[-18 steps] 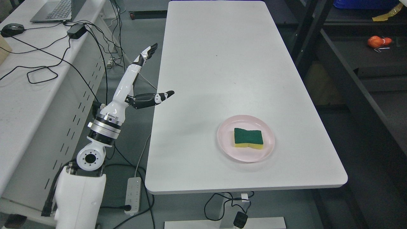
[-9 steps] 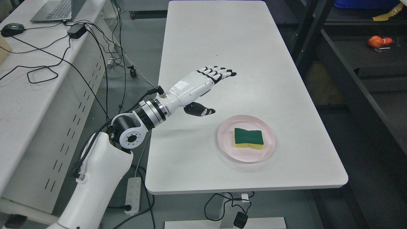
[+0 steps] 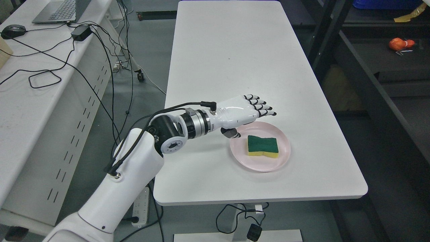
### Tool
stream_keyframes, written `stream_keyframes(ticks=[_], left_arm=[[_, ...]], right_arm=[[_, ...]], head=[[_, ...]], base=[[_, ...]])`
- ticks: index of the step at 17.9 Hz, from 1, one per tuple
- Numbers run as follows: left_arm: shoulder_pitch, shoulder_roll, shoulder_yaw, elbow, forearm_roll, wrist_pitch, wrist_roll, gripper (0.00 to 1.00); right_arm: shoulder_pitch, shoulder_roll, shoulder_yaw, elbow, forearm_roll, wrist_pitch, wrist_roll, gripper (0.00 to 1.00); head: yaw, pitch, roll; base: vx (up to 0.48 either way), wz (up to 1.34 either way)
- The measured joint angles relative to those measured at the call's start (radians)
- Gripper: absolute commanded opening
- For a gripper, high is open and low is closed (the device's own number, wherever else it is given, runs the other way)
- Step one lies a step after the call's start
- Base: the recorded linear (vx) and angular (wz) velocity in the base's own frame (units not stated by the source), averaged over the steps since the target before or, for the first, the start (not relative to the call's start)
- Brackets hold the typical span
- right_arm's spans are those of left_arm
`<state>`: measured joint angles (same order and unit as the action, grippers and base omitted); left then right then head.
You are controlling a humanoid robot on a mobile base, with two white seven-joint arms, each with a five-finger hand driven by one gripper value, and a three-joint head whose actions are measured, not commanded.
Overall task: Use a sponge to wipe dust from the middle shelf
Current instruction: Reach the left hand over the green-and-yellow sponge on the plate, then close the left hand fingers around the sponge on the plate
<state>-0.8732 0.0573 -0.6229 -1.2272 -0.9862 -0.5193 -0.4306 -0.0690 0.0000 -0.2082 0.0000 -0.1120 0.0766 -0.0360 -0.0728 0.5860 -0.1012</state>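
Note:
A green-topped, yellow-bottomed sponge point(image 3: 263, 146) lies flat in a pink plate point(image 3: 284, 158) on the white table point(image 3: 235, 60). My left hand point(image 3: 250, 116) reaches in from the lower left and hovers over the plate's far-left rim, just up and left of the sponge. Its fingers point(image 3: 263, 109) are stretched out and hold nothing, and the thumb point(image 3: 231, 133) hangs below the palm. The hand does not touch the sponge. A dark shelf unit point(image 3: 369, 84) stands at the right. My right arm is out of the picture.
On the dark shelf's board lies an orange object point(image 3: 399, 44). A second white desk point(image 3: 30, 77) at the left carries a laptop, a mouse and black cables. A power strip point(image 3: 139, 208) and cords lie on the floor between the tables.
My left arm has swung from beside the table's left edge rightward and toward me, bringing the open hand from over the floor gap to just above the plate's rim. Sponge and plate have not moved.

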Motion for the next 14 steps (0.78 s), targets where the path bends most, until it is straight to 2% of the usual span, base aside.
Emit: stream_keyframes(ticks=[4, 9, 14], left_arm=[[-0.025, -0.019, -0.069, 0.031, -0.044, 0.000, -0.064, 0.91], [-0.041, -0.034, -0.117, 0.066, -0.082, 0.011, -0.083, 0.89], [-0.060, -0.043, -0.140, 0.099, -0.098, 0.016, -0.085, 0.80]], right_arm=[[0.000, 0.000, 0.000, 0.000, 0.000, 0.000, 0.000, 1.00], [0.000, 0.000, 0.000, 0.000, 0.000, 0.000, 0.000, 1.00], [0.000, 0.000, 0.000, 0.000, 0.000, 0.000, 0.000, 1.00]], head=[[0.0000, 0.000, 0.000], [0.0000, 0.000, 0.000], [0.0000, 0.000, 0.000]], base=[[0.000, 0.00], [0.000, 0.00], [0.000, 0.00]])
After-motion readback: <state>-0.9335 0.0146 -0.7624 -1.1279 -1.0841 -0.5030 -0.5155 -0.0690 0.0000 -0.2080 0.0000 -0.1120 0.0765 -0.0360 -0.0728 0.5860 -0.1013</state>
